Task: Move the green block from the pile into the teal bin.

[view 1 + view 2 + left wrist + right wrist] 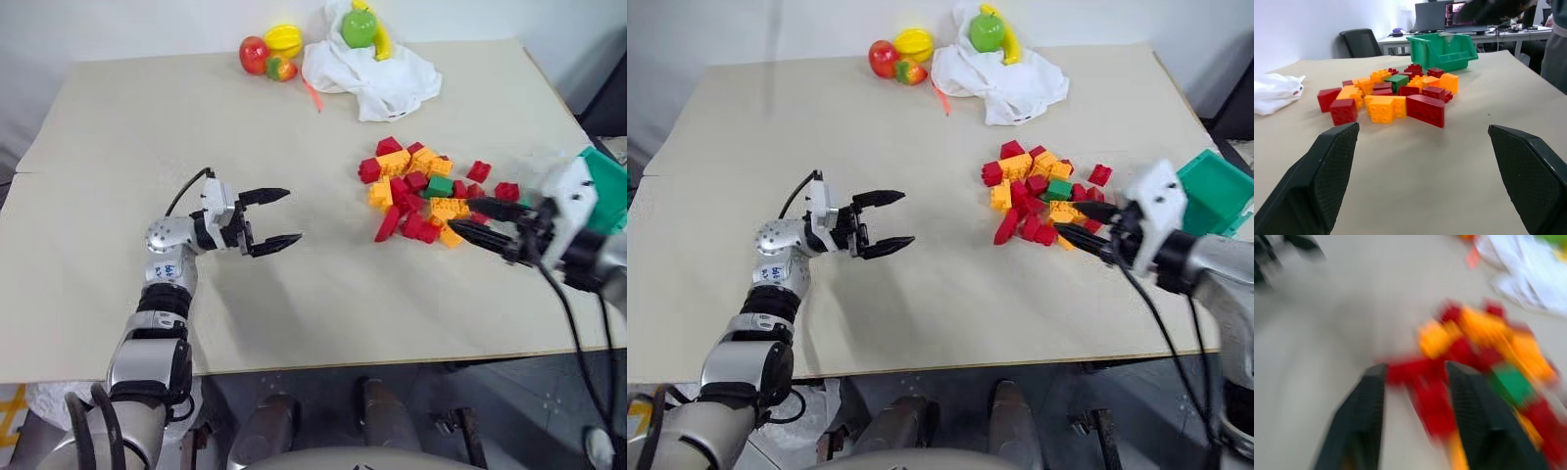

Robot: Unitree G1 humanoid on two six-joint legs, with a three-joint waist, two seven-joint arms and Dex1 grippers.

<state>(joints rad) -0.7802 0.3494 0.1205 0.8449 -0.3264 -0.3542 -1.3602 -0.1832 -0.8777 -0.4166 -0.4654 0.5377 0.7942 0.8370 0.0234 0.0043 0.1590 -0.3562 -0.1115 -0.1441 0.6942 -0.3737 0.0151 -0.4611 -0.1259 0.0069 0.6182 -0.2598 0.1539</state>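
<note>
The green block point(440, 185) lies on top of the pile point(416, 201) of red and yellow bricks, at the right of the table. My right gripper point(461, 215) hovers at the near right edge of the pile, open, with nothing between its fingers; in the right wrist view the green block point(1511, 384) sits just beyond one finger. The teal bin point(1215, 191) stands at the table's right edge, partly hidden behind my right wrist. My left gripper point(292, 215) is open and empty over bare table, well left of the pile and pointing toward it.
A white cloth point(377, 73) with a toy apple and banana lies at the back, and toy fruits point(266, 51) sit to its left. The table's front edge point(343, 364) runs close under both arms. A chair point(1359, 41) and desks stand beyond the bin.
</note>
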